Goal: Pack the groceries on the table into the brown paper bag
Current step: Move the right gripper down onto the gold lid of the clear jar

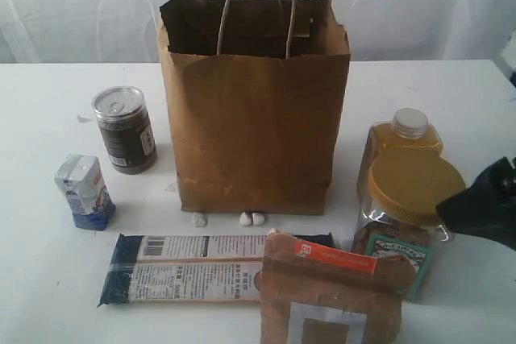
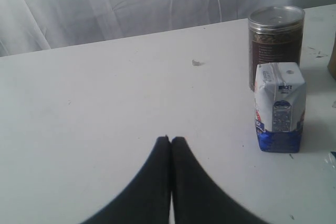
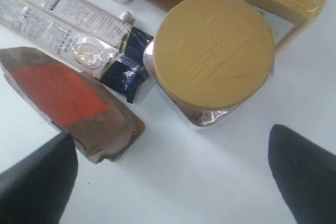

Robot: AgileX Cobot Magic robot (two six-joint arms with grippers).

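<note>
The brown paper bag [image 1: 254, 118] stands upright in the middle of the table [image 1: 48, 279], a little closer to the far edge, with its top open and its cord handles standing up. Three small white lumps [image 1: 246, 218] lie just at its front foot.

Toward the left edge stands the dark can [image 1: 123, 130], and the small carton [image 1: 83, 191] stands near it, closer to the near edge. They are apart, and both are upright.

Along the near edge the long dark-blue packet [image 1: 185, 267] lies flat. The brown pouch [image 1: 330, 296] stands just beside it and covers its right end.

Toward the right edge the bottle of yellow grains stands beside the bag. The gold-lidded jar [image 1: 411, 191] stands directly in front of the bottle and hides its lower part.

The left gripper [image 2: 170, 140] is clenched, its two fingers pressed together with nothing between them. It hangs over bare table near the left edge and faces the carton and the can.

The right gripper [image 3: 170, 132] is released, its fingers spread wide apart. It is above the table close to the jar, near the right edge, and it grasps nothing.
</note>
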